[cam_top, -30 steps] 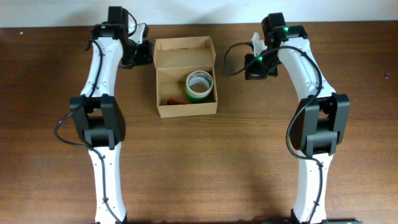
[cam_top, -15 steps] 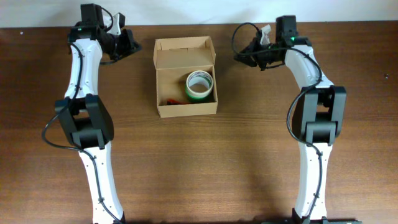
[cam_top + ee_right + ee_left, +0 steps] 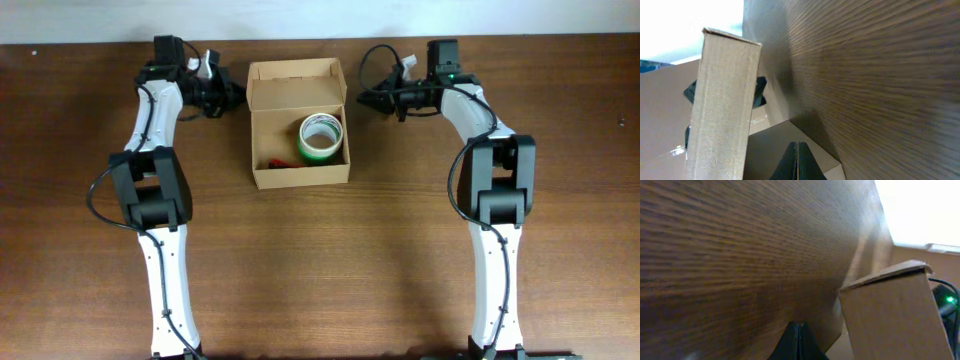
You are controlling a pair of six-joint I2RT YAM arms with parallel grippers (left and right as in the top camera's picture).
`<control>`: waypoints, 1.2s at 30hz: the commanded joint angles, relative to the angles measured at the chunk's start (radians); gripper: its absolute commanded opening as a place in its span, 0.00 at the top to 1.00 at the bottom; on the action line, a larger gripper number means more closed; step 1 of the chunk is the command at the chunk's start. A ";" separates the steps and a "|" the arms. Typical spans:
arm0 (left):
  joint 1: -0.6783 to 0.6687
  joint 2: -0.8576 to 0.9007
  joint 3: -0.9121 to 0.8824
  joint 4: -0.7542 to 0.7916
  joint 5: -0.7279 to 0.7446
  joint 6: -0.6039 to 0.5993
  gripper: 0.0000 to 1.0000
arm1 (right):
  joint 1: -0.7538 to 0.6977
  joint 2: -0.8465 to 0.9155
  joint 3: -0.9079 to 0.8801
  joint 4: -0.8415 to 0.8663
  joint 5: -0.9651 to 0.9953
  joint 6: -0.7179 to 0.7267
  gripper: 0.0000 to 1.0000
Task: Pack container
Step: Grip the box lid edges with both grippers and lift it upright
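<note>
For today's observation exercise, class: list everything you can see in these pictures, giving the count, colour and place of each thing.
container: one, tan cardboard, far middle of the table, open, flap lid raised at its far side
tape roll: one, green with a white top, inside the container, right side
red item: one, inside the container, near-left corner; too small to identify
table: one, dark brown wood, under everything
left arm: one, white and black, left of the container
right arm: one, white and black, right of the container
left fingers: black, shut, by the container's left side
right fingers: black, shut, by its right side
</note>
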 commanded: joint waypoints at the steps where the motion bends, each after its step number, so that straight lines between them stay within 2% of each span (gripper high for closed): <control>1: -0.014 0.016 0.005 0.035 0.099 -0.040 0.98 | 0.019 0.012 -0.002 0.005 -0.034 0.011 0.96; 5: -0.024 0.026 0.005 0.079 0.158 -0.080 0.98 | 0.035 0.016 -0.002 0.023 -0.033 0.012 0.96; 14: -0.027 0.026 0.005 0.095 0.201 -0.091 0.98 | 0.057 0.021 -0.002 0.090 -0.031 0.047 0.96; 23: -0.023 0.026 0.005 0.183 0.237 -0.090 0.98 | 0.063 0.021 -0.002 0.293 -0.106 0.111 0.97; 28: -0.018 0.026 0.008 0.259 0.310 -0.091 0.98 | 0.058 0.020 -0.002 0.385 -0.154 0.155 0.96; 36: -0.018 0.026 0.122 0.268 0.315 -0.090 0.98 | 0.059 0.020 0.005 0.408 -0.150 0.166 0.96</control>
